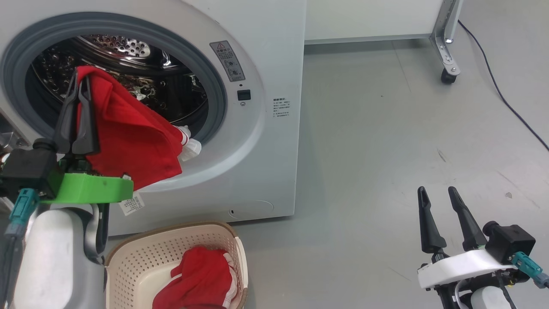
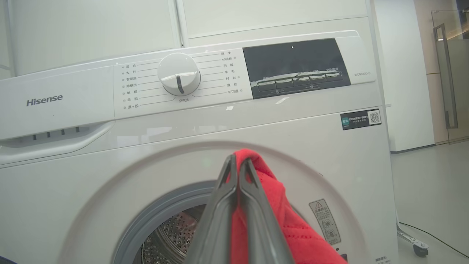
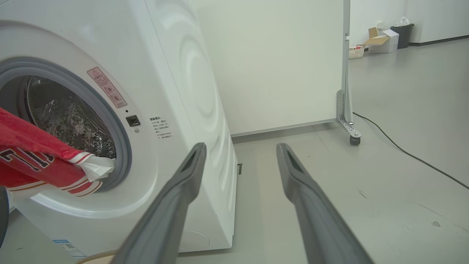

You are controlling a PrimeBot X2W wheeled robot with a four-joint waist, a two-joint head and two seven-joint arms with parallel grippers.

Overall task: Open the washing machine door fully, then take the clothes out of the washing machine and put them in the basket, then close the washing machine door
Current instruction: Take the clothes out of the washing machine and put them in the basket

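Head view: left gripper (image 1: pixel 81 78) clamps a red garment (image 1: pixel 128 137) draped over the lower rim of the washing machine (image 1: pixel 266 150) mouth, above the basket (image 1: pixel 171 229) holding another red piece (image 1: pixel 201 274); right gripper (image 1: pixel 437 190) stands spread wide, empty.

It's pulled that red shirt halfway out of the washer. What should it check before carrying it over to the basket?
1. Grip: left gripper shut on the red shirt: ok.
2. Shirt free of the washing machine: its white-trimmed end lies on the grey gasket: not ok.
3. Room in the basket: one red garment inside, space beside it: ok.
4. Right gripper out of the way: open, off to the side over the floor: ok.
5. Drum empty behind the shirt: cannot tell.
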